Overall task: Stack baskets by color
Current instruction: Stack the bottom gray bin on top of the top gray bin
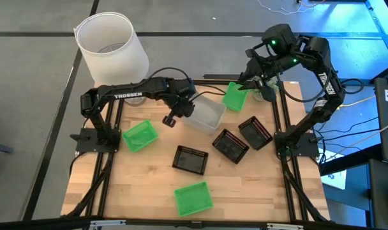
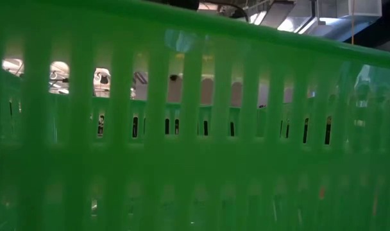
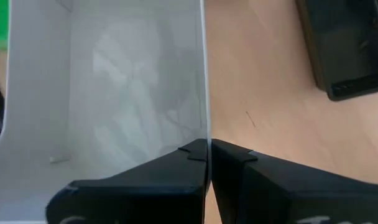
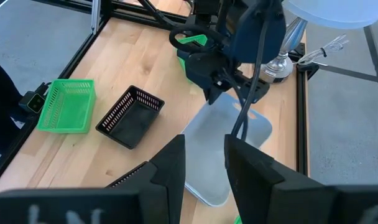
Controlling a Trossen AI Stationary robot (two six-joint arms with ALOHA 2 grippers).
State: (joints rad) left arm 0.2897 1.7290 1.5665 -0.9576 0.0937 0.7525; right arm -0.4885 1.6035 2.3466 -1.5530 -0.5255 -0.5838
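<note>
Between the left end effector's (image 3: 209,155) clenched fingers, one translucent basket's (image 1: 205,115) wall is gripped, three green baskets (image 1: 140,136) and three black baskets (image 1: 190,159) counted nearby, one green by the right end effector (image 1: 250,82), grip undetermined.

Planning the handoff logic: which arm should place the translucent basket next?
Left. The left gripper is shut on the translucent basket's wall at mid-table. The right gripper is open over the far edge by a green basket, holding nothing.

Even, bright overhead light falls on the wooden table (image 1: 149,185) with soft shadows, while a green basket (image 2: 195,128) blurs across the low view.
</note>
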